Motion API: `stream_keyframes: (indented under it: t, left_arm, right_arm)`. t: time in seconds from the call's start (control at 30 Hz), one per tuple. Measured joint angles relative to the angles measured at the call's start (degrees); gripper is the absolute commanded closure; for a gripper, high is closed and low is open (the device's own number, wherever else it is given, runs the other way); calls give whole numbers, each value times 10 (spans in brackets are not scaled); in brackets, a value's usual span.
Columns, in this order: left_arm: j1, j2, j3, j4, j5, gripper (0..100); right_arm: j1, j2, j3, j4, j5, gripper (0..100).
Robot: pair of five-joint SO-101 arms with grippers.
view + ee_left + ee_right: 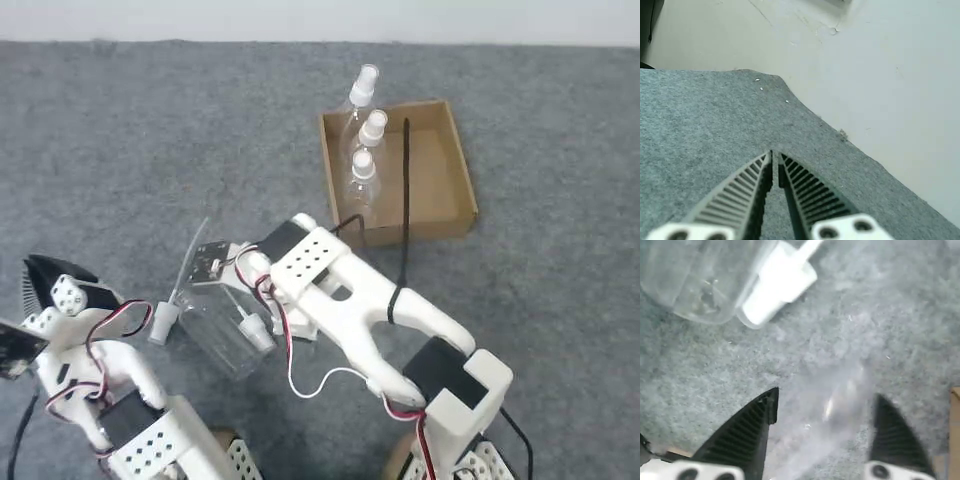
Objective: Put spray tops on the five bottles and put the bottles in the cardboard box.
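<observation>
- Spray top (163, 322) with a thin tube lies on the grey tabletop (120, 150), left of centre. Farther left, the left hand (774, 156) has its fingers pressed together on nothing.
- A clear bottle (225, 335) lies on its side just right of that top, and a second spray top (256, 331) rests against it. I cannot tell whether the top is fitted.
- The right hand (826, 395) hovers low with its fingers wide apart. Another clear bottle (836, 407), blurred, lies between them.
- The cardboard box (465, 180) stands to the right. It holds three bottles (362, 178) capped with spray tops, and a black cable (406, 170) crosses it.
</observation>
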Motion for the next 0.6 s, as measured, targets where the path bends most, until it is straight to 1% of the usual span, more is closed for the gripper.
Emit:
stream_keyframes:
  t: [0.17, 0.47, 0.6]
  left_arm:
    - [0, 0, 0, 0, 0, 987]
    - [0, 0, 0, 0, 0, 987]
    - [0, 0, 0, 0, 0, 987]
  right_arm:
    - [2, 0, 0, 0, -39, 636]
    - [2, 0, 0, 0, -178, 637]
    - [2, 0, 2, 0, -216, 648]
